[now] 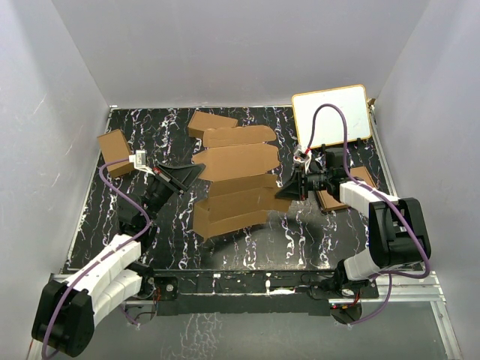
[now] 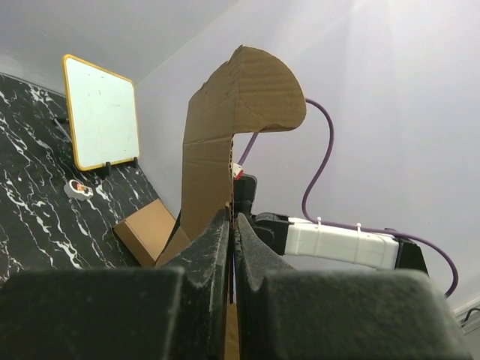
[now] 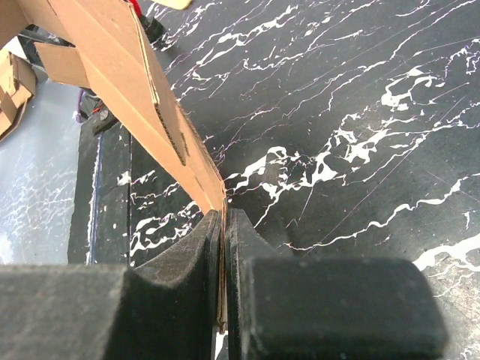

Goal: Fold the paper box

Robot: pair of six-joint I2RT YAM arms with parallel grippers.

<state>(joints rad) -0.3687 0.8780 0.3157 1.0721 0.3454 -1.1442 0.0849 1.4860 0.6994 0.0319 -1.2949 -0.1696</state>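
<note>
The left fingers point(image 2: 206, 259) are pressed together on a thin edge of the paper box point(image 2: 225, 127). Only the thickness of the cardboard sits between the pads. In the left wrist view the sheet rises straight out of that pinch and ends in a rounded flap. The right fingers point(image 3: 196, 255) are likewise closed tight on the opposite edge of the sheet. There the brown card runs out of the pinch and away to the upper left, above the black marbled bench point(image 3: 352, 112).

From above, the left fingers point(image 1: 187, 176) grip the box's left edge about halfway along. The right fingers point(image 1: 291, 187) grip its right edge slightly nearer the arm bases. The paper box point(image 1: 236, 184) is a wide creased sheet spread open over the middle of the bench point(image 1: 315, 232), between the two arms. Its long axis runs from far to near, leaning a little to the left at the near end. The creased panels lie crosswise like stacked strips, with their tapered flap ends pointing left and right.

A short brown carton point(image 1: 114, 152) sits well apart at the far left. Another brown carton point(image 1: 211, 121) lies just beyond the sheet's far end. A white board with a yellow frame point(image 1: 332, 116) stands at the far right. A flat brown pile point(image 1: 335, 201) lies under the right arm.
</note>
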